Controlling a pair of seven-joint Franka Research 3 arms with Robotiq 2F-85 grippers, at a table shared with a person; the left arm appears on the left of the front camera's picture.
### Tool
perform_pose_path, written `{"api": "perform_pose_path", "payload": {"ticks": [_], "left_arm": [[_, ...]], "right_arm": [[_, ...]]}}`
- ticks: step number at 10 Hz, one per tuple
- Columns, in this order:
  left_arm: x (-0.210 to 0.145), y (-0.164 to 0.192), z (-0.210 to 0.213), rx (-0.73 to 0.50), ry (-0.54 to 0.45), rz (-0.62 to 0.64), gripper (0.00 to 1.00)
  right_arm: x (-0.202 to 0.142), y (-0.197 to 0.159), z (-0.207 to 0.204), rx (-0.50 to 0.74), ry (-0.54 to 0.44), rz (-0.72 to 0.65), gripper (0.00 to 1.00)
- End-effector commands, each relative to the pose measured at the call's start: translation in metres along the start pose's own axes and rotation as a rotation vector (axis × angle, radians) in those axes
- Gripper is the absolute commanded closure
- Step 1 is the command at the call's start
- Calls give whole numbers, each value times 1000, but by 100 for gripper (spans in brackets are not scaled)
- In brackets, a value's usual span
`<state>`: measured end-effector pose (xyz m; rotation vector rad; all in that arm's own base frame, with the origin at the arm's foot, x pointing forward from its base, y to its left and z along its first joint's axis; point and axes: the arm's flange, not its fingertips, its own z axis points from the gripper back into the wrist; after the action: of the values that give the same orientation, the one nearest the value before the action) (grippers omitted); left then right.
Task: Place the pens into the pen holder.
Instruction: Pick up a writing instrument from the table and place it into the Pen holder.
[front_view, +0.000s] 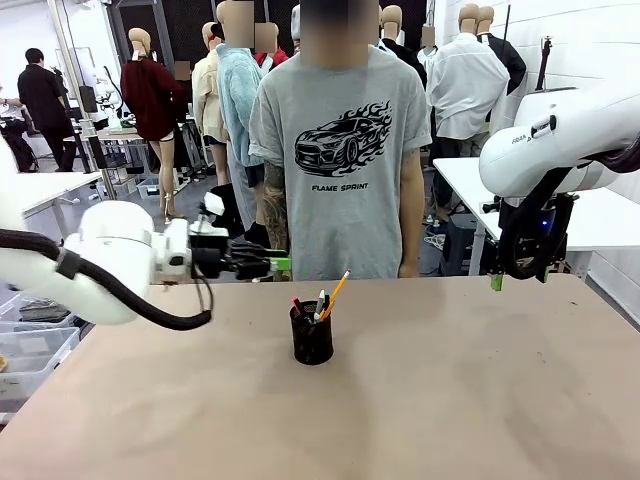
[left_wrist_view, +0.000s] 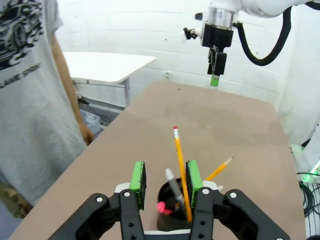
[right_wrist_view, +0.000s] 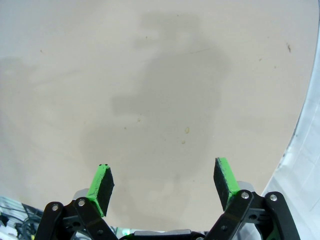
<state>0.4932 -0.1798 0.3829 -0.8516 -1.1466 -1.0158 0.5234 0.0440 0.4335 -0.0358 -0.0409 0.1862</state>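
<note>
The black mesh pen holder (front_view: 312, 340) stands mid-table with the pens upright in it: a yellow pencil (front_view: 335, 292) leaning right, a white pen (front_view: 321, 300) and a dark pen with a red end (front_view: 296, 302). My left gripper (front_view: 278, 265) hovers just left of and above the holder, pointing right, with its jaws partly apart and nothing clamped. In the left wrist view the holder (left_wrist_view: 164, 217) sits low between the fingers (left_wrist_view: 139, 180). A yellow pencil (left_wrist_view: 179, 160) runs along the right pad's inner edge; contact cannot be told. My right gripper (front_view: 520, 278) hangs open over the table's far right edge.
A person in a grey T-shirt (front_view: 340, 150) stands at the far edge, arms down. A white table (front_view: 600, 215) sits behind on the right, and bins (front_view: 30, 350) are at the left. The right wrist view looks down past open fingers (right_wrist_view: 102, 182) at bare brown tabletop (right_wrist_view: 150, 75).
</note>
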Motion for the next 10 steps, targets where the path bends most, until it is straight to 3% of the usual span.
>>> {"api": "perform_pose_path", "payload": {"ticks": [1,2,3,5,6,10], "left_arm": [[10,3,50,77,146,23,56],[12,8,68,100,251,47,56],[12,12,85,142,334,71,47],[19,15,116,187,438,114,7],[21,16,127,243,532,128,0],[44,13,163,400,846,226,0]], "right_arm": [[0,0,0,-1,5,0,0],[0,0,0,-1,5,0,0],[0,0,0,-1,5,0,0],[0,0,0,-1,5,0,0],[0,0,0,-1,5,0,0],[0,0,0,-1,5,0,0]]}}
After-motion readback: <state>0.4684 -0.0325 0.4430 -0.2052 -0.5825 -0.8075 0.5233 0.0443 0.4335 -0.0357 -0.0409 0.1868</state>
